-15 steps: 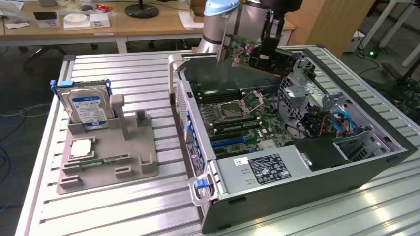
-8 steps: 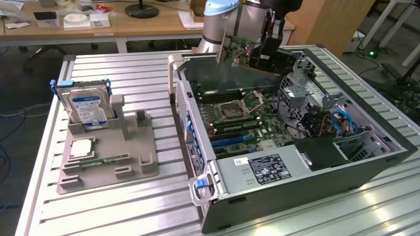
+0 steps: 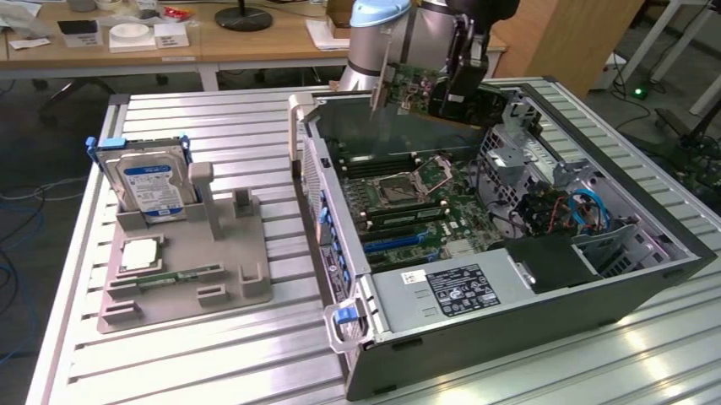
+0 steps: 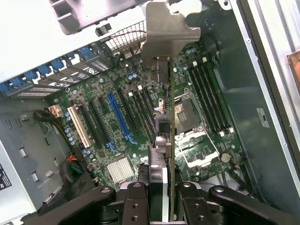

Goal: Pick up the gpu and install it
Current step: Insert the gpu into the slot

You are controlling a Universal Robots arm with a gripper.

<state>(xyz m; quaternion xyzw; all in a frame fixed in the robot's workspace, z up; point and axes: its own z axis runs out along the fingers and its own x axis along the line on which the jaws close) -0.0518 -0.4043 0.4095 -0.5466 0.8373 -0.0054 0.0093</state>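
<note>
Claw [image 3: 458, 94] clamped on gpu [image 3: 413, 87], above motherboard [image 3: 406, 211] in open case [image 3: 507, 337]; hard drive [image 3: 152, 186] well aside.

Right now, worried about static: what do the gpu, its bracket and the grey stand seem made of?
Gpu: green circuit board, matte, studded with soldered parts. Bracket: apparently sheet metal, dull silver sheen, bent edge. Stand: probably plastic, flat matte grey, blocky moulded shapes.

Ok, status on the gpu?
Gripper shut on gpu. Held above open case, over motherboard, not yet in a slot. Nothing visible between it and slots.
</note>
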